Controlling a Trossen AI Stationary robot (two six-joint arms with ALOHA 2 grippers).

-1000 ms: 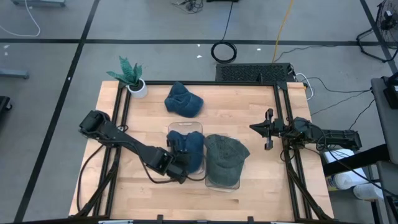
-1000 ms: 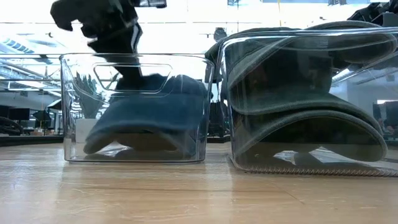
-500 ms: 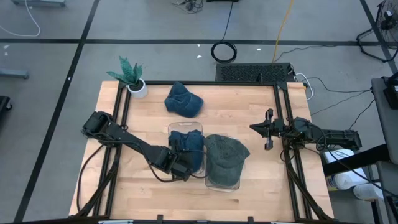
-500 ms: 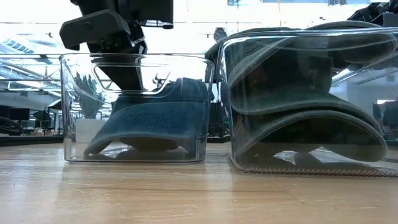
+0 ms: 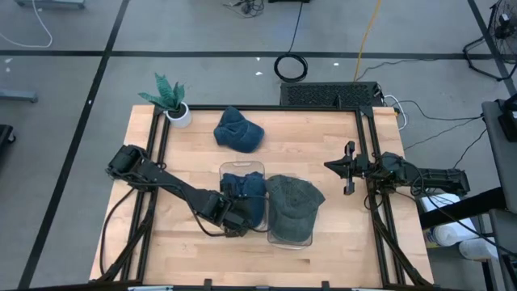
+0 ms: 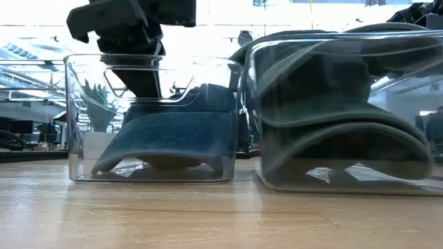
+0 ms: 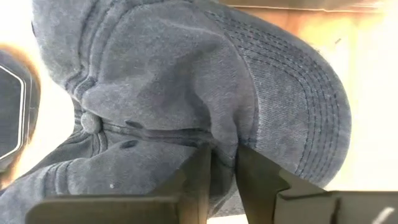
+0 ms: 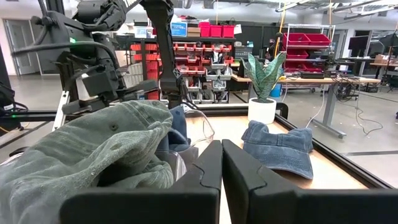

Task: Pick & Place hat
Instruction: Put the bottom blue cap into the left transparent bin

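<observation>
Hat lies in bin, brim toward camera; left gripper slightly apart.

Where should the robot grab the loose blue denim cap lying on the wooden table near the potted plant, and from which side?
Grip the blue denim cap by the bunched fabric of its crown, coming straight down from above. It lies crumpled and free on the wooden table, clear of the potted plant, so raised folds probably give the fingers something to pinch; the flat brim sits too close to the wood.
</observation>
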